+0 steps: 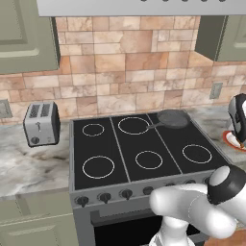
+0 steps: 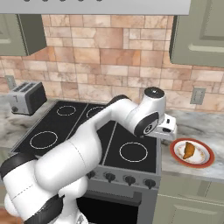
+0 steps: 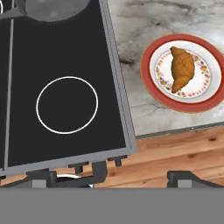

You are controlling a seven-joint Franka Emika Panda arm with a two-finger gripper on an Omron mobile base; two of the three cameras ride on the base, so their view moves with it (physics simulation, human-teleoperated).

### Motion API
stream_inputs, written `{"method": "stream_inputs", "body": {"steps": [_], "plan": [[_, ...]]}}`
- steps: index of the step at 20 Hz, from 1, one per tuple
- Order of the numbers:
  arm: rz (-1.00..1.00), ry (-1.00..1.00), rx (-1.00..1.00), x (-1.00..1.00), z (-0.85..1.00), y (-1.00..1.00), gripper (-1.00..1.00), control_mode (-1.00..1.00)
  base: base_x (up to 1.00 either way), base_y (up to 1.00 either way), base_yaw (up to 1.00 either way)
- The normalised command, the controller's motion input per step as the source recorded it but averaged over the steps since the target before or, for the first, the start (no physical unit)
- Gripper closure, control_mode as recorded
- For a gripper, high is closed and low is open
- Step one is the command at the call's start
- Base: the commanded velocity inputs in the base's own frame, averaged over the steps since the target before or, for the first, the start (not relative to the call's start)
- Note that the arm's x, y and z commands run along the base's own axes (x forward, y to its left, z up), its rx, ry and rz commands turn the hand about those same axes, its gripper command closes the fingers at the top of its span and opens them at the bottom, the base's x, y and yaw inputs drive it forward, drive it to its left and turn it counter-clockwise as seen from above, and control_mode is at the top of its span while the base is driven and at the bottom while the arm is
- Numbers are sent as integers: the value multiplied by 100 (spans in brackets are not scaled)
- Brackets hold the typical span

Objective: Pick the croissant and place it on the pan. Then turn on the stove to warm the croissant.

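Observation:
The orange-brown croissant (image 3: pixel 182 69) (image 2: pixel 189 150) lies on a white plate with a red-orange rim (image 3: pixel 148 54) (image 2: pixel 209 159), on the counter just right of the stove (image 1: pixel 125 153) (image 2: pixel 74 131). The dark grey pan (image 1: pixel 173 118) (image 3: pixel 54 8) sits on the back right burner, handle pointing left. My gripper (image 3: pixel 139 176) is open with nothing between its fingertips (image 3: pixel 99 169). It hovers above the stove's right edge, left of the plate and well above it. My hand (image 2: pixel 166 127) (image 1: pixel 237 117) points downward.
A silver two-slot toaster (image 1: pixel 42 124) (image 2: pixel 27 98) stands on the counter left of the stove. Dark knobs (image 1: pixel 104 196) (image 2: pixel 127 178) line the stove's front. A wall outlet (image 2: pixel 197 95) sits behind the plate, with cabinets above on both sides.

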Motion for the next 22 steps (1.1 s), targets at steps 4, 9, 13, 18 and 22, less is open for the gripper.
{"method": "stream_inputs", "body": {"steps": [4,9,13,18,22], "plan": [[-3,0,0,3,-19,-18,-100,-100,0,0,0],[-6,0,0,7,-10,-3,-100,-100,0,0,0],[-5,0,0,14,-1,0,-100,-100,0,0,0],[-6,0,0,6,-1,-12,-100,-100,0,0,0],[-8,0,0,11,-5,-26,-100,-100,0,0,0]]}}
